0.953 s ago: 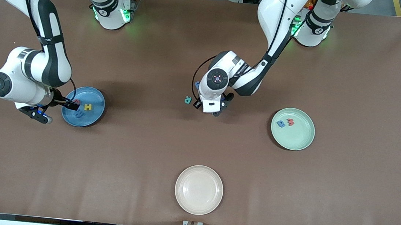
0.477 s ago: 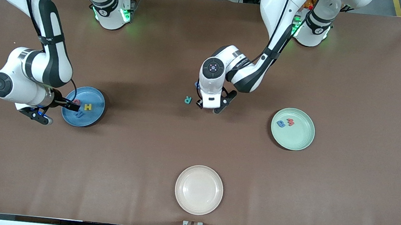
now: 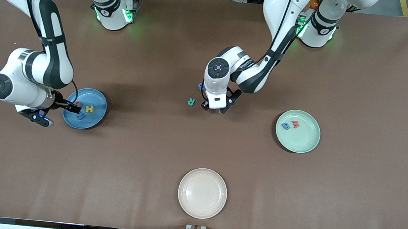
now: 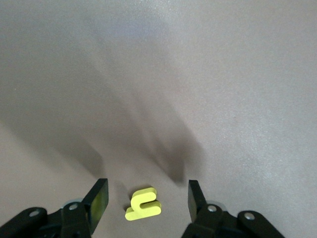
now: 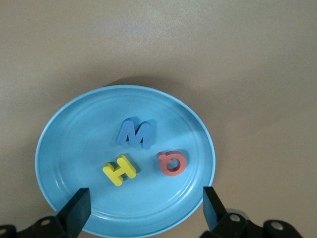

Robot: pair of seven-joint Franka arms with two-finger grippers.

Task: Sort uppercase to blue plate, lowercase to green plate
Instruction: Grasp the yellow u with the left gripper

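Cream plate [image 3: 202, 193]: nearest the camera, bare.
Green plate [image 3: 298, 131]: holds blue a [image 3: 286, 125] and red w [image 3: 295, 124].
Blue plate [image 5: 125, 159]: holds M [image 5: 134, 133], H [image 5: 119, 170], Q [image 5: 172, 163].
Right gripper [image 5: 143, 207]: over blue plate, wide, empty.
Left gripper [image 4: 147, 199]: fingers apart, straddling yellow h [image 4: 143, 204] on table.
R [image 3: 190, 101]: on table beside left gripper.

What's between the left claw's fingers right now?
In the left wrist view, the yellow h lies flat on the bare table between the left claw's open fingers, touching neither.
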